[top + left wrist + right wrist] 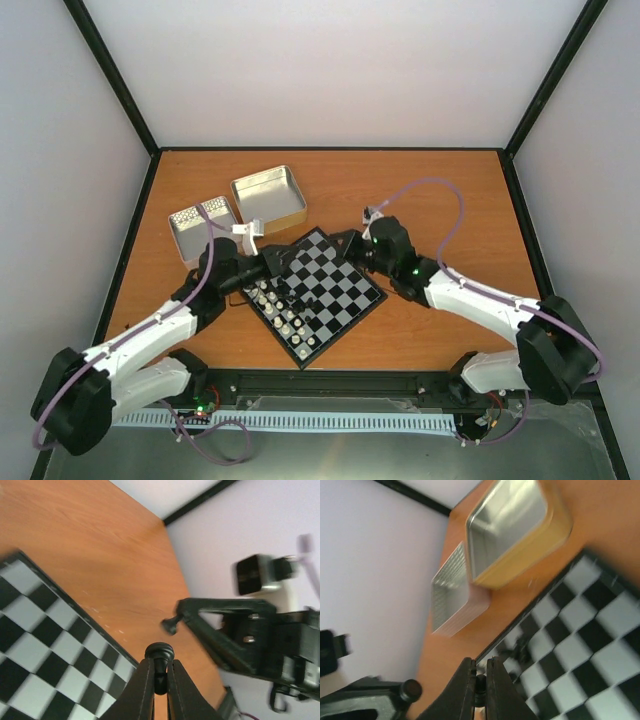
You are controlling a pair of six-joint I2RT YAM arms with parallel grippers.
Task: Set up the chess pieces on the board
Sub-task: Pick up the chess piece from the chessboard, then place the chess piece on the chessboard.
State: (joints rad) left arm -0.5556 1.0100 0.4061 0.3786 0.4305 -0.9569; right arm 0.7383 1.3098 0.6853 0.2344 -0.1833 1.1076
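The board lies turned like a diamond in the middle of the table. Several cream chess pieces stand along its near-left edge. My left gripper hangs over the board's far-left edge. In the left wrist view that gripper is shut on a black piece, beyond the board's rim. My right gripper is over the far corner. In the right wrist view it is shut on another black piece. A blurred black piece stands on the board near the edge.
Two open silver tins sit at the back left, the larger behind the board and the smaller next to my left wrist. Both grippers are close together above the board's far side. A black frame runs round the table's edges.
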